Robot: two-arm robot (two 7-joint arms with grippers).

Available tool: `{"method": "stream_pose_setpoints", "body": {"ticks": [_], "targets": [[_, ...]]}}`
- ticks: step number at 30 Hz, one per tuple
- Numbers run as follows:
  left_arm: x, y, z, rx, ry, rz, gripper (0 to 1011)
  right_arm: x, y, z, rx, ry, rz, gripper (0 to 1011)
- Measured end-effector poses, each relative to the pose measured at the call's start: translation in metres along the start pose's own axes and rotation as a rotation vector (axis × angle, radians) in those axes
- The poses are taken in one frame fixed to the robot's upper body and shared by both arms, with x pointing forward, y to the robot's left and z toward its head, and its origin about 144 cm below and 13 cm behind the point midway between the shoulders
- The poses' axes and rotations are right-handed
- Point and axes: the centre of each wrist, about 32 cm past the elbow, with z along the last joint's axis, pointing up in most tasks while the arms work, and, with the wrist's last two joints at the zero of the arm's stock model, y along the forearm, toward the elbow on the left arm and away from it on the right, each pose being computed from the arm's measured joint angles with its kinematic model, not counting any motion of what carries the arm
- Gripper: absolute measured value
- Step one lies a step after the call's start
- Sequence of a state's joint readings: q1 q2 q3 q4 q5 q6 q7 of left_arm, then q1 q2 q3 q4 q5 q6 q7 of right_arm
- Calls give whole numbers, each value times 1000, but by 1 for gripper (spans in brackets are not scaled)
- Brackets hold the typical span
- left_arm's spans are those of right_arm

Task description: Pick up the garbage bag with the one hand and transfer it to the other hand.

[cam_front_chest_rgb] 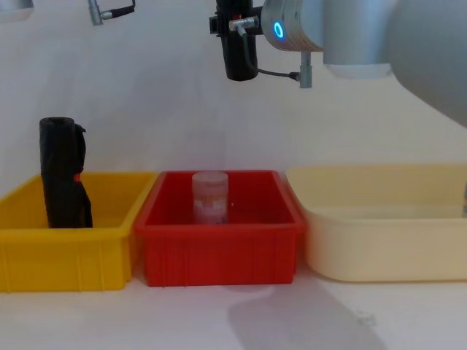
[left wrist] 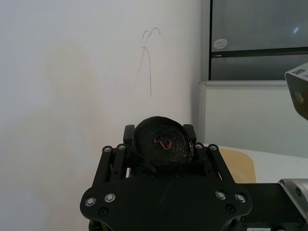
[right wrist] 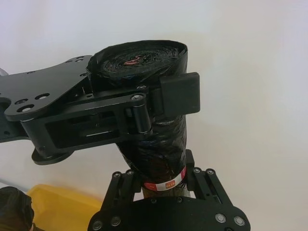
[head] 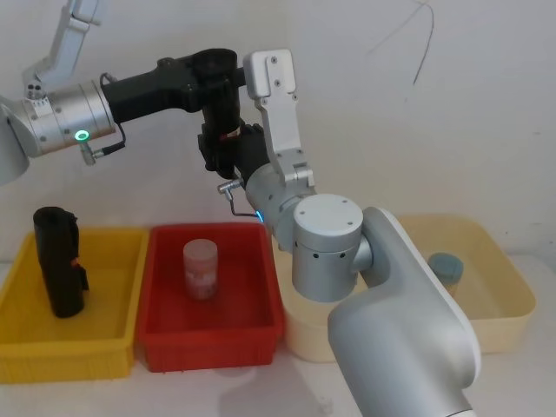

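The garbage bag point(head: 224, 130), a black roll with a red-and-white label near its lower end, hangs upright in the air above the red bin. My left gripper point(head: 217, 82), on the green-ringed arm, is shut on its upper part. From the left wrist the roll's end point(left wrist: 162, 142) shows between the fingers point(left wrist: 129, 137). My right gripper point(right wrist: 163, 179), on the blue-ringed arm, closes on the lower part at the label point(right wrist: 163, 184), just below the left gripper point(right wrist: 139, 94). In the chest view the bag point(cam_front_chest_rgb: 239, 57) hangs below the right gripper point(cam_front_chest_rgb: 235, 22).
A second black roll point(head: 59, 261) stands in the yellow bin point(head: 113, 347) at the left. The red bin point(head: 213, 343) holds a translucent jar point(head: 200, 269). A cream bin point(head: 495, 304) at the right holds a blue-lidded container point(head: 446, 265). A white wall is close behind.
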State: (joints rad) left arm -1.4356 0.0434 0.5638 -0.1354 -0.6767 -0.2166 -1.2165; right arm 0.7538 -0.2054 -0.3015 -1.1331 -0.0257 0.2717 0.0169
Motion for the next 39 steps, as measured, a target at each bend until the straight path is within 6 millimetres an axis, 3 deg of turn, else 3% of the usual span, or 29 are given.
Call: {"method": "stream_pose_setpoints", "body": {"ticks": [26, 39], "targets": [[0, 0, 0, 0, 0, 0, 570, 0, 0, 0, 0, 0, 0, 488], [0, 0, 0, 0, 0, 0, 943, 0, 0, 0, 2, 0, -4, 488]]}}
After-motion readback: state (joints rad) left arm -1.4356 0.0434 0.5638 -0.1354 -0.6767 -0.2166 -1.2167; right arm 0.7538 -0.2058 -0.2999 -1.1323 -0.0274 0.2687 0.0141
